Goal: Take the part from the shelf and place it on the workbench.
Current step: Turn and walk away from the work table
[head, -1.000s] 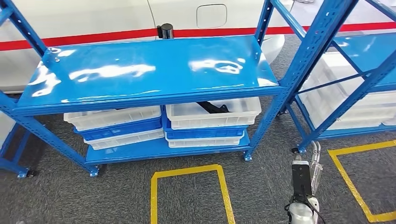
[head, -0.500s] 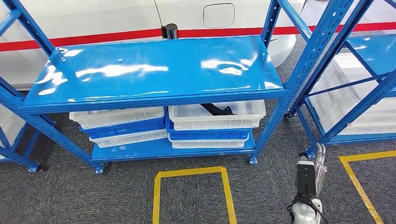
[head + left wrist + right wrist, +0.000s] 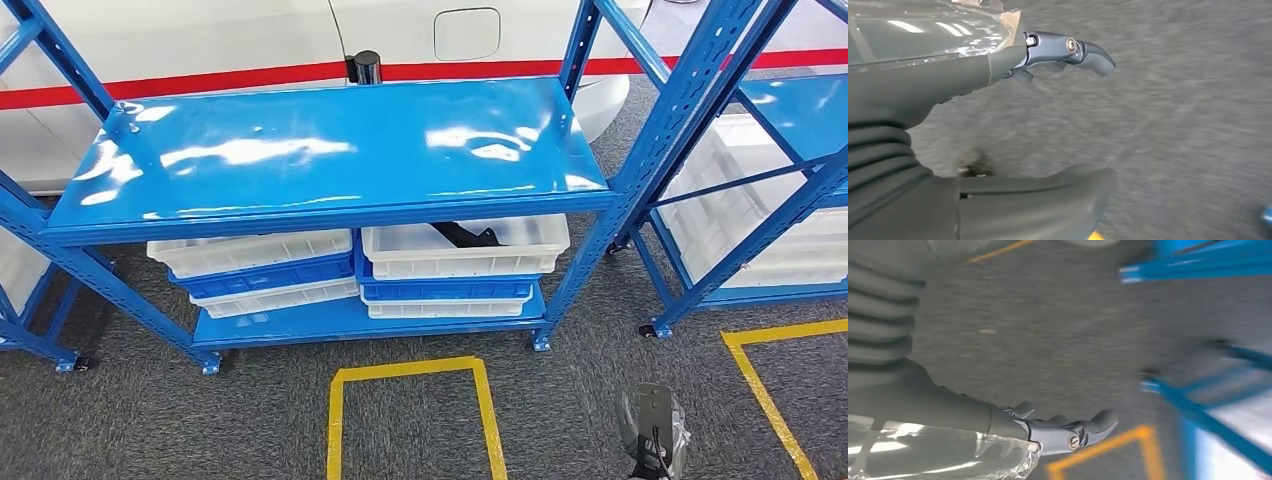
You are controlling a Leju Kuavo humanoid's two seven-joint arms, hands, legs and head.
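The black part (image 3: 462,234) lies in a white tray (image 3: 530,250) on the right of the blue shelf's (image 3: 330,150) lower level, atop a blue and a white tray. My right arm (image 3: 652,432) hangs low at the right, well in front of the shelf. In the right wrist view my right hand (image 3: 953,407) holds nothing, its fingers (image 3: 1073,432) apart over grey carpet. My left hand (image 3: 993,65) also holds nothing, with the fingers (image 3: 1083,50) stretched out and the thumb (image 3: 1048,200) apart from them.
A second stack of trays (image 3: 255,270) sits on the left of the lower level. Another blue shelf (image 3: 760,190) with white trays stands to the right. Yellow tape boxes (image 3: 410,368) mark the carpet. A white body with a red stripe (image 3: 230,72) runs behind.
The camera has shifted, so the shelf sits slightly right and lower in the picture. My right arm has dropped toward the bottom edge and shows less of itself.
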